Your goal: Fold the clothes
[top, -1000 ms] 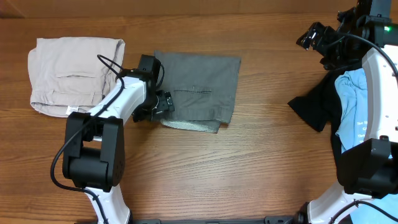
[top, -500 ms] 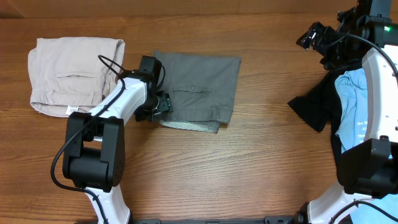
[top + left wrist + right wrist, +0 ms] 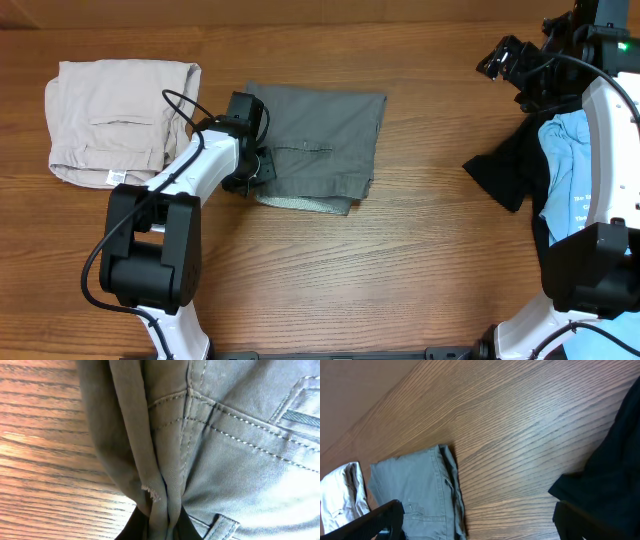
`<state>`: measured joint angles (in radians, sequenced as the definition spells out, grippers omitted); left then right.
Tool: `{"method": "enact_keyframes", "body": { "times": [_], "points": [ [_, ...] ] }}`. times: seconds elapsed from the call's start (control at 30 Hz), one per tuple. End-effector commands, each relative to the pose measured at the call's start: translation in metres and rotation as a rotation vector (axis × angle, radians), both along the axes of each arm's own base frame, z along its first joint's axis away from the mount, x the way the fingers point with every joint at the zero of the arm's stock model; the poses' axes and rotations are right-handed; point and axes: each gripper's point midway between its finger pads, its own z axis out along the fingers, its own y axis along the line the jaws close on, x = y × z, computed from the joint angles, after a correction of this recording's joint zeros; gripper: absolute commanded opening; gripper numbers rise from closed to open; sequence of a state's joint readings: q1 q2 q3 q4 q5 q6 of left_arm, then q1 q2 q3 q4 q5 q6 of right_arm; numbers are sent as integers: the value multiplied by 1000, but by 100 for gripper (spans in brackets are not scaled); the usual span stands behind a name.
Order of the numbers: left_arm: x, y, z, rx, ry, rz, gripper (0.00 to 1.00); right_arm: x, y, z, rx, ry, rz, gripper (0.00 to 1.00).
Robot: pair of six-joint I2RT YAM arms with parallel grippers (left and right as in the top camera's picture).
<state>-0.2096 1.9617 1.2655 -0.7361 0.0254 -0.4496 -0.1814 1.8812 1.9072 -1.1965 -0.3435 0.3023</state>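
Grey shorts (image 3: 320, 145), folded into a rough rectangle with the welt pocket facing up, lie flat on the wooden table (image 3: 400, 270), a little left of its middle and toward the far edge. Against a second ago they have barely shifted; only their left edge is drawn in a touch. The real change is at the left gripper (image 3: 256, 168): its jaws stood apart at that edge then and are now pinched together on it. The left wrist view shows a gathered ridge of grey fabric, with stitched seams and a frayed thread, running down between the dark fingers at the bottom. The shorts thus spread away to the right of this gripper, which holds them by the lower part of their left edge.

To the left, beige shorts (image 3: 120, 120) lie folded, apart from the grey pair, unchanged. On the right a black garment (image 3: 505, 175) lies crumpled with a light blue printed T-shirt (image 3: 565, 170) over it, both as before. The right gripper (image 3: 505, 58) hangs near the far right, jaws spread wide and empty, well apart from the grey pair, unmoved.
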Motion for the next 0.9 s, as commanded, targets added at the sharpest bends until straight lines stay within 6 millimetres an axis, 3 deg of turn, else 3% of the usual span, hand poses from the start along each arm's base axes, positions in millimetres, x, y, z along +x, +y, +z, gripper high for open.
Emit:
{"method": "enact_keyframes", "body": {
  "times": [0.0, 0.17, 0.33, 0.43, 0.7, 0.87],
  "points": [
    [-11, 29, -25, 147, 71, -46, 4, 1, 2, 1, 3, -7, 7, 100],
    [24, 30, 13, 191, -5, -110, 4, 1, 2, 1, 3, -7, 7, 100],
    [64, 22, 72, 179, -110, -120, 4, 1, 2, 1, 3, -7, 7, 100],
    [77, 20, 107, 173, -158, -115, 4, 1, 2, 1, 3, -7, 7, 100],
    [90, 33, 186, 226, -311, -42, 4, 1, 2, 1, 3, -7, 7, 100],
    [86, 60, 222, 261, -399, 97, 4, 1, 2, 1, 3, -7, 7, 100]
  ]
}}
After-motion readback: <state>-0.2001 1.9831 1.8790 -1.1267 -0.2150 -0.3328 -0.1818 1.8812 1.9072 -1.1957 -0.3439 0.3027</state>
